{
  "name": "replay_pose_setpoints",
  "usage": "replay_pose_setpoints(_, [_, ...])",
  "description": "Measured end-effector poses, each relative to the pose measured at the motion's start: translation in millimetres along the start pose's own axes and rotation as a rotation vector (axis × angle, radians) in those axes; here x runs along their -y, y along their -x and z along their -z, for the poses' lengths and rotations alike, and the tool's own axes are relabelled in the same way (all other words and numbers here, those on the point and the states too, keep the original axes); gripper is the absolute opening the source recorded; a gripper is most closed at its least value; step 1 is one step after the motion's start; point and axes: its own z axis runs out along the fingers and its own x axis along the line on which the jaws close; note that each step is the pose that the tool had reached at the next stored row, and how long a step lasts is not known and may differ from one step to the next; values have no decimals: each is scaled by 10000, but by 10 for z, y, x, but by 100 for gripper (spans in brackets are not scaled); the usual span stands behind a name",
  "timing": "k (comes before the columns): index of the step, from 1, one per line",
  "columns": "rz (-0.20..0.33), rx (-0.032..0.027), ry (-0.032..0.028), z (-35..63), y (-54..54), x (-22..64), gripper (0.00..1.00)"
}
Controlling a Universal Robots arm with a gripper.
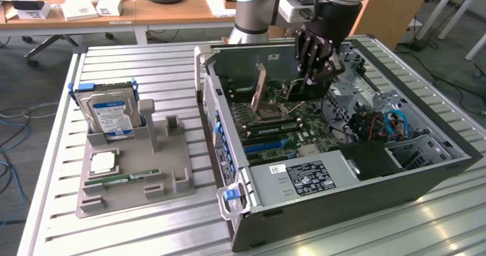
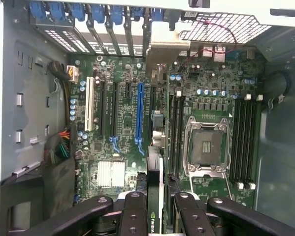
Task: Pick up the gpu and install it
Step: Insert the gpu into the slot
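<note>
Case wall point(image 1: 425, 170) down flat, side panel off, so there is free entry from above. My gripper point(image 1: 308, 88) is inside, clamped on the gpu point(image 2: 153, 222), held edge-on. Beneath it the long blue slot point(image 2: 140, 115) is bare and the neighbouring slots are bare too.

Hemming in:
- blue latches point(image 2: 98, 12) along the rear wall
- cable bundle point(image 2: 61, 147) on one flank
- CPU socket point(image 2: 206, 145) on the other flank
- power supply point(image 1: 304, 176) and drive cage point(image 1: 414, 148) blocking the opposite end

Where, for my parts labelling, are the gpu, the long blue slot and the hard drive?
thin flat black gpu card point(image 2: 154, 196): wrist view, its narrow edge.
long blue motherboard slot point(image 2: 140, 113): wrist view, mid-length.
boxy silver hard drive point(image 1: 109, 116): exterior view, its blue-white label.
</note>
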Motion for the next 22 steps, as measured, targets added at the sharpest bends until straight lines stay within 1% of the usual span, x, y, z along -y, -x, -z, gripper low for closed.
replay_pose_setpoints(10, [0, 0, 0, -83, -2, -5, 26])
replay_pose_setpoints(22, [0, 0, 0, -206, -4, -21, 26])
